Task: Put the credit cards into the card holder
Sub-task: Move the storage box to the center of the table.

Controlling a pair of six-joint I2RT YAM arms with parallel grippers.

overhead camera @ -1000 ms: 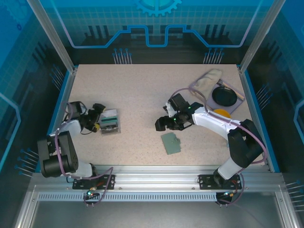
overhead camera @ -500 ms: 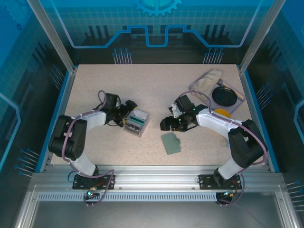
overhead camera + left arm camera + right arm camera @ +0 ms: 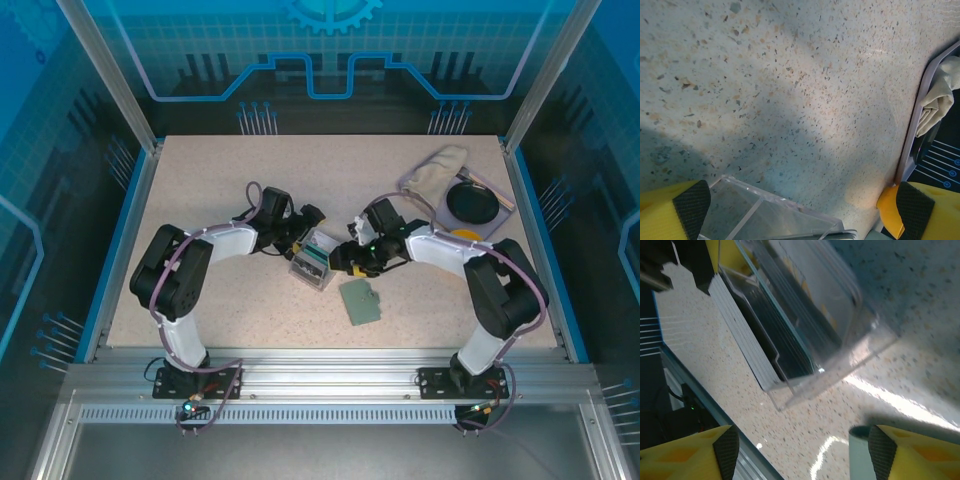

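The credit cards [image 3: 312,264] stand stacked on edge in a small clear plastic box [image 3: 318,256] at mid-table. In the right wrist view the credit cards [image 3: 742,332] show pale edges with darker ones behind, inside the clear box [image 3: 840,315]. My left gripper [image 3: 306,240] is open at the box's far-left side; the clear box [image 3: 765,215] lies low between its fingers [image 3: 690,207]. My right gripper [image 3: 347,256] is open just right of the box, nothing between its fingers [image 3: 726,450]. The card holder [image 3: 360,301], flat and grey-green, lies on the table in front of it; its edge [image 3: 860,455] sits by the right pad.
A grey tray [image 3: 505,208] at the back right holds a folded beige cloth [image 3: 440,165] and a black dish [image 3: 472,202], with an orange disc [image 3: 466,237] beside it. The tray edge [image 3: 920,110] and cloth [image 3: 940,97] lie right of my left gripper.
My left arm has swept right across the table, bringing the clear box of cards from the left side to the middle. My right gripper stayed nearly in place and narrowed a little.
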